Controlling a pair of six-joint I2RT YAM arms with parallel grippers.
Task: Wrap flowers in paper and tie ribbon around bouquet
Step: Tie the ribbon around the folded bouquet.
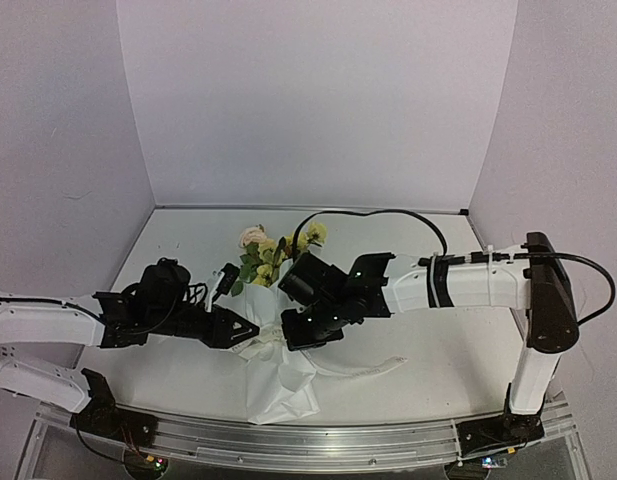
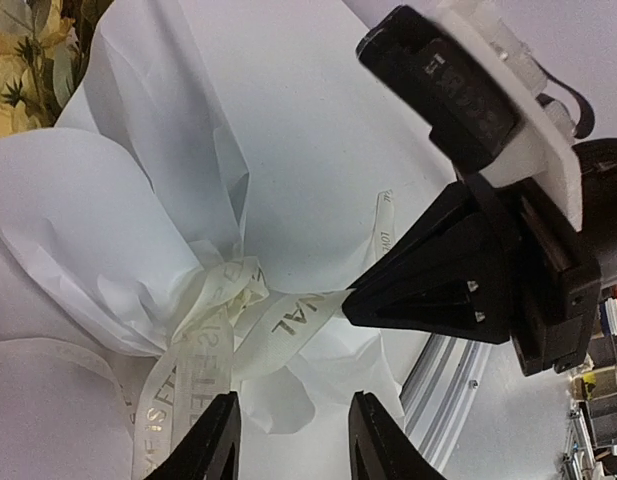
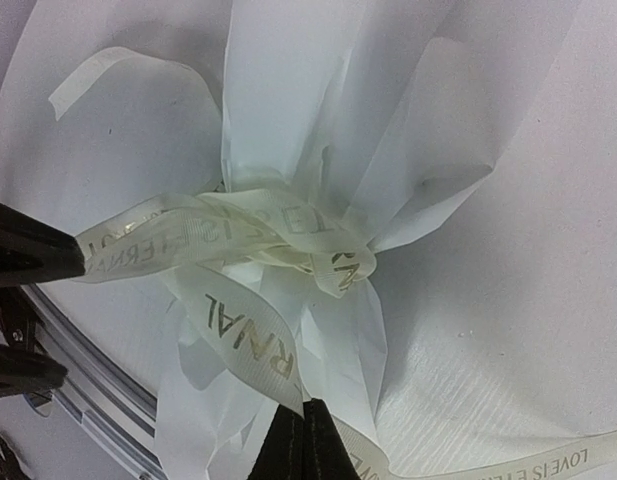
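The bouquet lies on the table with the flowers [image 1: 273, 255] pointing away and the white paper [image 1: 283, 385] flaring toward the near edge. The ribbon [image 3: 243, 335] is looped and knotted around the paper's narrow waist [image 2: 223, 290]. My right gripper [image 3: 306, 410] is shut on one ribbon strand just right of the knot. My left gripper [image 2: 295, 400] stands open on the knot's left side, over the paper, with nothing between its fingers. The other ribbon end [image 3: 88, 255] lies by one left fingertip. A loose ribbon tail [image 1: 373, 370] trails to the right.
A metal rail [image 1: 318, 445] runs along the table's near edge, close under the paper's flared end. A black cable [image 1: 388, 213] arches over the back of the table above the right arm. Purple walls close in the back and sides.
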